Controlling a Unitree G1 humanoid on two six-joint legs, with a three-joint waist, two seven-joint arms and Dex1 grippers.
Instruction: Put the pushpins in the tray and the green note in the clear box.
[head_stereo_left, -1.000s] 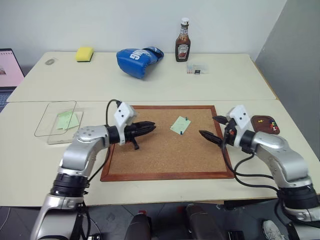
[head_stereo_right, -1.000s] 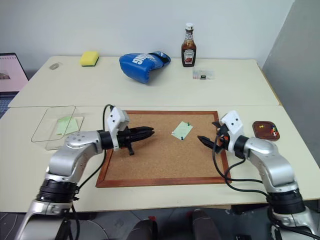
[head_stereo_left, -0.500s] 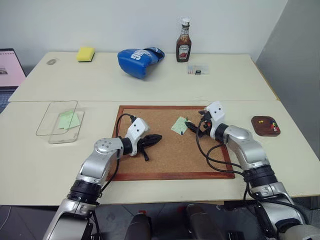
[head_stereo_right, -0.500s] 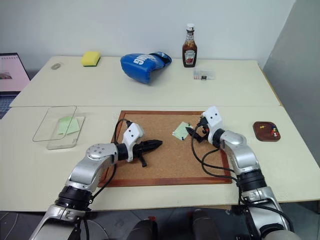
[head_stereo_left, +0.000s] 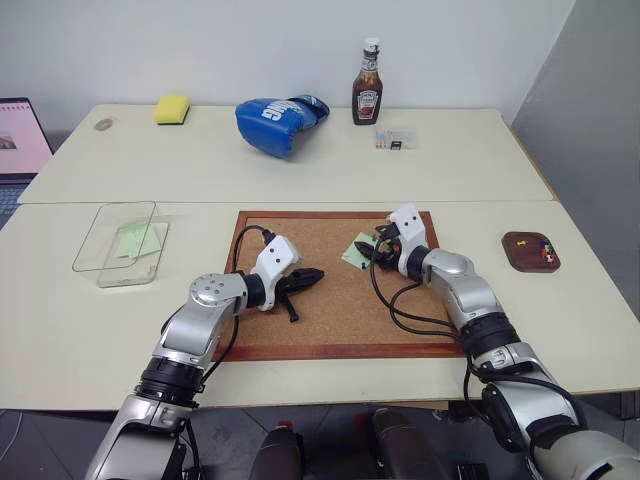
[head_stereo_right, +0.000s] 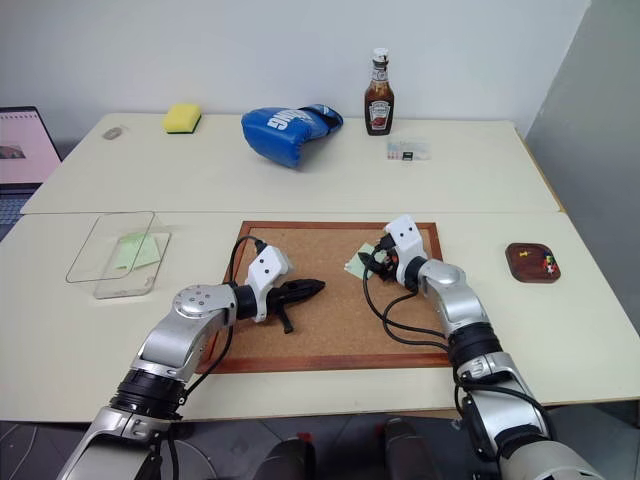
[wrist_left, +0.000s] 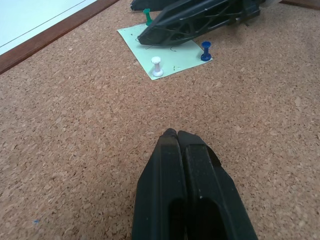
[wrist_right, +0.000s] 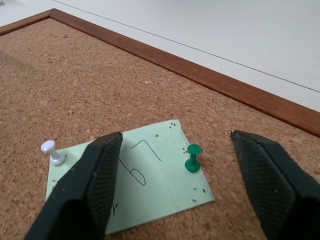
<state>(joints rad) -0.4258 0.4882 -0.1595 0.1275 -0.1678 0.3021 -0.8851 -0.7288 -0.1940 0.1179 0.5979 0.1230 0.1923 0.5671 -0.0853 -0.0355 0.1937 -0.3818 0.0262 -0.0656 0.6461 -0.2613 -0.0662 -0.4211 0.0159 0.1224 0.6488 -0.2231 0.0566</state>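
Note (wrist_right: 150, 185), thin and limp, pinned near corkboard's (head_stereo_left: 300, 340) far right corner; green pin (wrist_right: 192, 157) between right gripper's (wrist_right: 185, 185) spread fingers, best pinched by head; left gripper (wrist_left: 176, 137) clenched, empty.

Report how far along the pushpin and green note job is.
Partly done. Some pushpins already lie in the tray, and a green note sits in the clear box. In hand: the right gripper, jaws open, straddles the green pin on the corkboard note. Left: green, white and blue pins, then that note. The left gripper is shut, empty.
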